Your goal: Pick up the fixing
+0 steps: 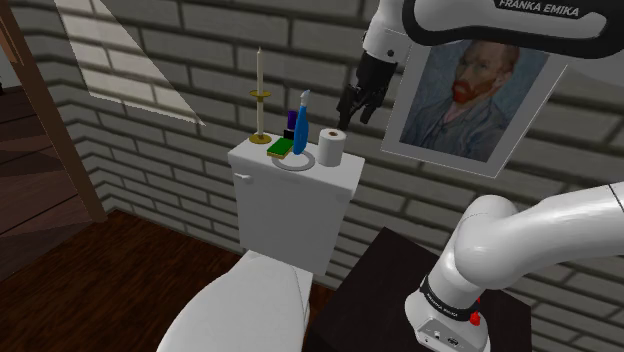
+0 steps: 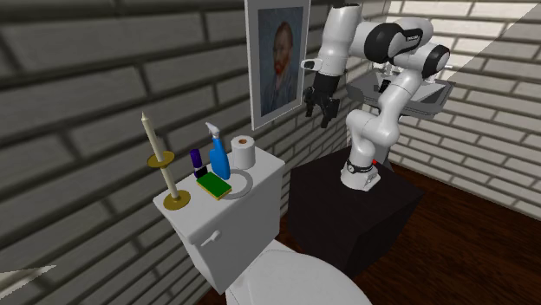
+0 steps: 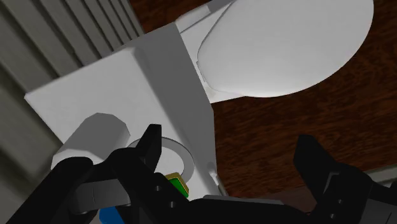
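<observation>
Ok, so "fixing" is vague, but my best guess is the flat pale ring (image 1: 300, 164) lying on the toilet tank lid (image 1: 340, 178). The green sponge (image 1: 280, 150) sits on part of it, and the spray bottle (image 1: 302, 122) stands right behind it.

The gripper (image 1: 355, 105) hangs in the air above the tank's end, fingers spread wide apart and holding nothing.

What matters is that the ring is below the gripper and off toward the shoulder view's left, with the paper roll (image 1: 332, 147) standing between them. In the wrist view, the ring sits close by one finger instead of between the two.

The ring is round and flat, so there's no long axis to line up with. I reckon the move means shifting sideways past the roll, then coming straight down onto the bare rim away from the sponge.
</observation>
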